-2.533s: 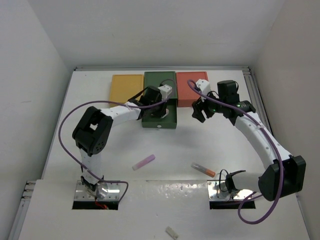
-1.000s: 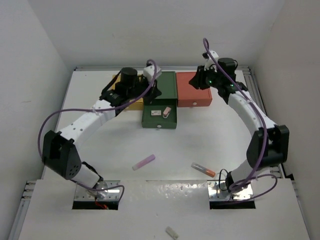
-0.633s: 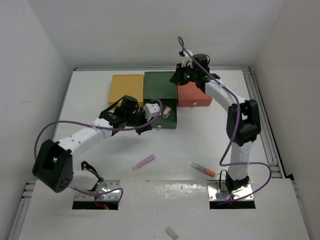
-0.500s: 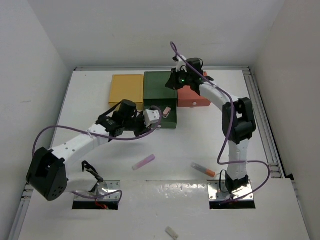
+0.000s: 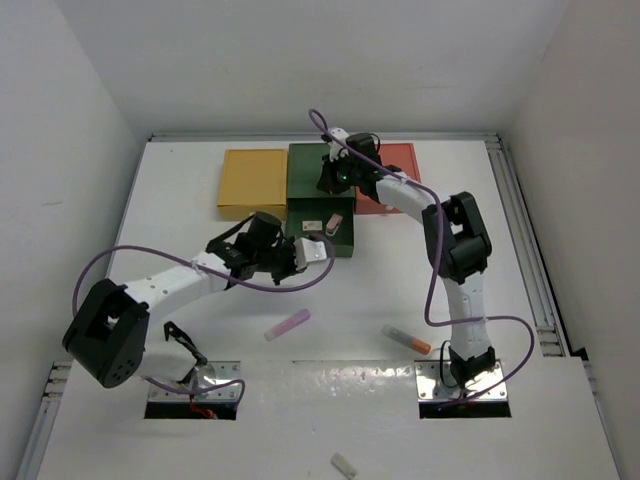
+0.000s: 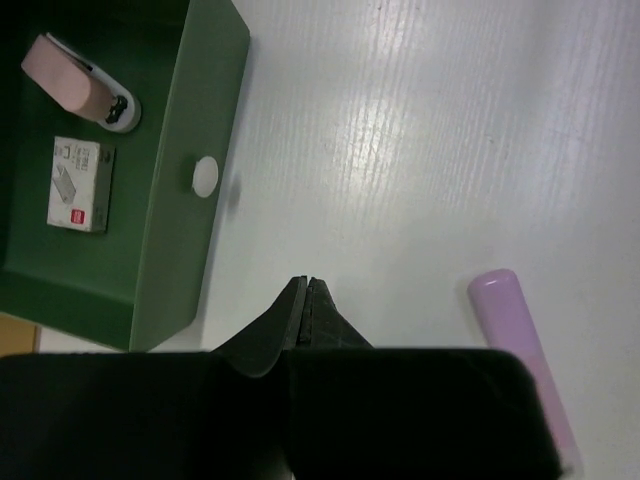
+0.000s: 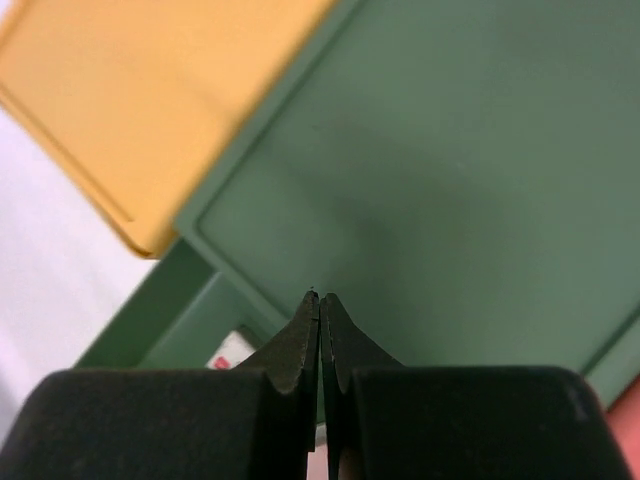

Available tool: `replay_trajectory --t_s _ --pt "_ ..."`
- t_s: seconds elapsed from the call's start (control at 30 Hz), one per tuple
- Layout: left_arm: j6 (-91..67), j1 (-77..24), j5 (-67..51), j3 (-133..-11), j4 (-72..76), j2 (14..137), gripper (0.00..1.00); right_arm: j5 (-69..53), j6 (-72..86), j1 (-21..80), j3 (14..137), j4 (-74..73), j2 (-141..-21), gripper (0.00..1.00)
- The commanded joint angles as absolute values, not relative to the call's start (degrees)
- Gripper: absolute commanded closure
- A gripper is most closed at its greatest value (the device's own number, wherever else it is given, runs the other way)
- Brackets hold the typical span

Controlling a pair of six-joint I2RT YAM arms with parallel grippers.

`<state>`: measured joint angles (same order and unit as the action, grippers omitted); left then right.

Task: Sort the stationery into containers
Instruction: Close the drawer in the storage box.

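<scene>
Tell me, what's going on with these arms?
Two arms are sorting stationery into drawer boxes. The green drawer is open, holding a pink stapler and a small white box. The left gripper, shut and empty, hangs just in front of it; the right gripper, shut and empty, is above the green box's top. A lilac stick and an orange-tipped tube lie unsorted on the table.

We think this is a robot lab, a place for testing machines, not a home. A white table (image 5: 180, 205) sits inside plain white walls (image 5: 70, 120) that close it in like a booth. Two white and black robot arms, the left arm (image 5: 160, 285) and the right arm (image 5: 455, 240), are bolted to shiny metal plates (image 5: 225, 378) at the near edge. Purple cables (image 5: 100, 262) loop off them. A yellow box (image 5: 252, 180), a green box (image 5: 305, 180) and a red box (image 5: 402, 158) lie in a neat row at the back. We cannot see past the walls, so it may be a workshop.
</scene>
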<state>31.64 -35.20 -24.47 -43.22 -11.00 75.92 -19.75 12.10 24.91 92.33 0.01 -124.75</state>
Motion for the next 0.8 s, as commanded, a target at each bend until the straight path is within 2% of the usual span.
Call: replay_trajectory --t_s 0.0,0.2,0.53,0.77 --pt "35.4 -36.5 -25.2 -43.2 -6.2 77.2 1.0 -15.5 11.2 24.6 92.7 3.3 -125.1 1.0" --pt "40.3 -37.1 -23.9 -43.2 -5.4 79.3 1.0 -12.8 12.9 24.7 93.3 -1.4 -125.8 1.0" --pt "44.3 -37.2 -24.6 -44.3 -1.6 87.2 1.0 -16.2 14.8 24.9 92.7 -6.0 -124.9 1.0" --pt "45.8 -37.3 -20.1 -50.4 2.8 93.9 1.0 -18.2 14.8 24.7 93.1 -8.0 -125.5 1.0"
